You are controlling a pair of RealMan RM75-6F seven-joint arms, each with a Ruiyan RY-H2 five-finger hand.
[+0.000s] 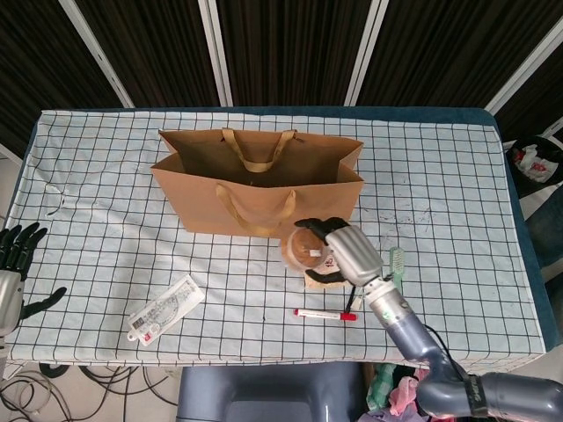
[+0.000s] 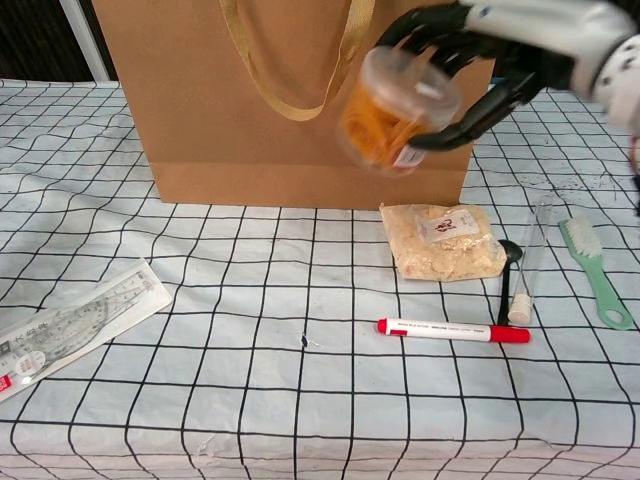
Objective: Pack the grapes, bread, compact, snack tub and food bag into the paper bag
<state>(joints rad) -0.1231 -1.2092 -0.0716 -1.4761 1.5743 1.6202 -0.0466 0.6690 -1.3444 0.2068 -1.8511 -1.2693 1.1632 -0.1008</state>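
Note:
My right hand point(image 1: 350, 252) point(image 2: 480, 50) grips the clear snack tub point(image 1: 303, 250) point(image 2: 397, 108) of orange snacks and holds it tilted in the air, in front of the brown paper bag point(image 1: 257, 185) point(image 2: 230, 110). The bag stands open and upright at the table's middle. A clear food bag point(image 2: 444, 241) point(image 1: 318, 278) of pale crumbs lies flat on the cloth below the hand. My left hand point(image 1: 16, 259) is at the far left edge of the head view, fingers spread, holding nothing. Grapes, bread and compact are not visible.
A red-capped white marker point(image 2: 453, 330) point(image 1: 325, 314) lies in front of the food bag. A black spoon point(image 2: 507, 272), a clear tube point(image 2: 530, 255) and a green brush point(image 2: 594, 271) point(image 1: 396, 264) lie to the right. A printed packet point(image 1: 165, 308) point(image 2: 70, 326) lies front left.

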